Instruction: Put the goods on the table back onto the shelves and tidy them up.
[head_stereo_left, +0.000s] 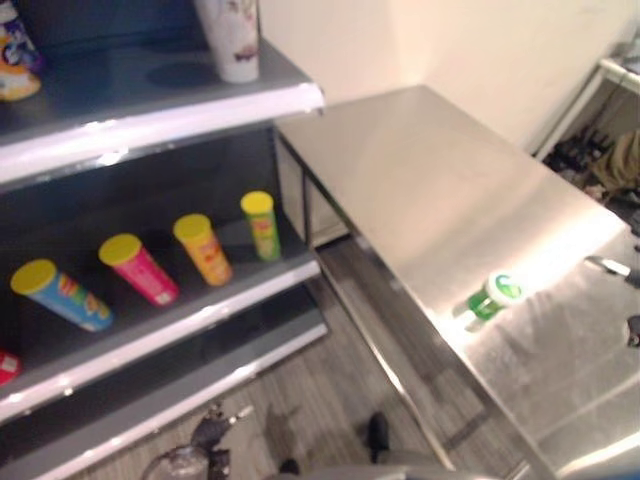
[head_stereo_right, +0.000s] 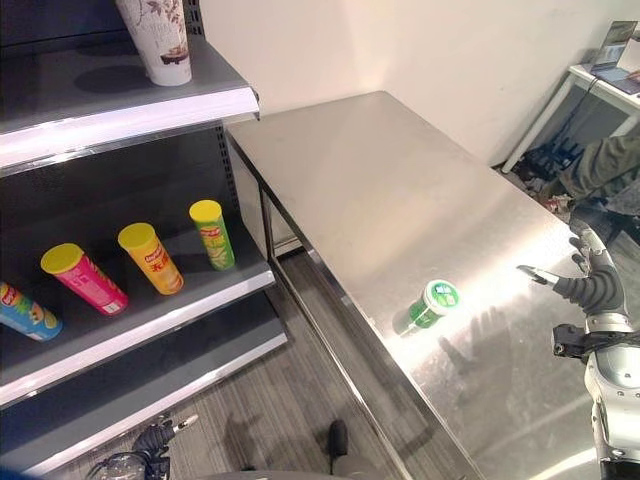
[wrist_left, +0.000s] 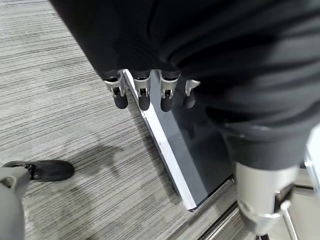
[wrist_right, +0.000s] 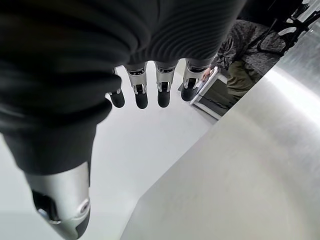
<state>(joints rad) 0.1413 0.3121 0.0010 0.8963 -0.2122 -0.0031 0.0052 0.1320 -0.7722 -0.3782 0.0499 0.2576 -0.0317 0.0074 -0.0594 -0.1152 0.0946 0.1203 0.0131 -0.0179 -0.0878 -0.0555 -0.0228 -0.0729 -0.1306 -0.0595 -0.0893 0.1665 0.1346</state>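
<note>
Right eye view: green can (head_stereo_right: 432, 303) stands upright on table (head_stereo_right: 380, 180), lid on top | shelf (head_stereo_right: 150, 300) shows four tubes | both my hands' fingers relaxed, empty, left hand (wrist_left: 145, 92) included.

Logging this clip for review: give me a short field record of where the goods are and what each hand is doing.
on table: one small green cup with white-green lid, near the front edge of the steel table
middle shelf: four yellow-lidded tube cans and a red one, tilted, in a row
top shelf: tall white patterned cup, upright
right hand: raised over the table, fingers relaxed, empty
left hand: low by the floor, fingers straight, empty
</note>
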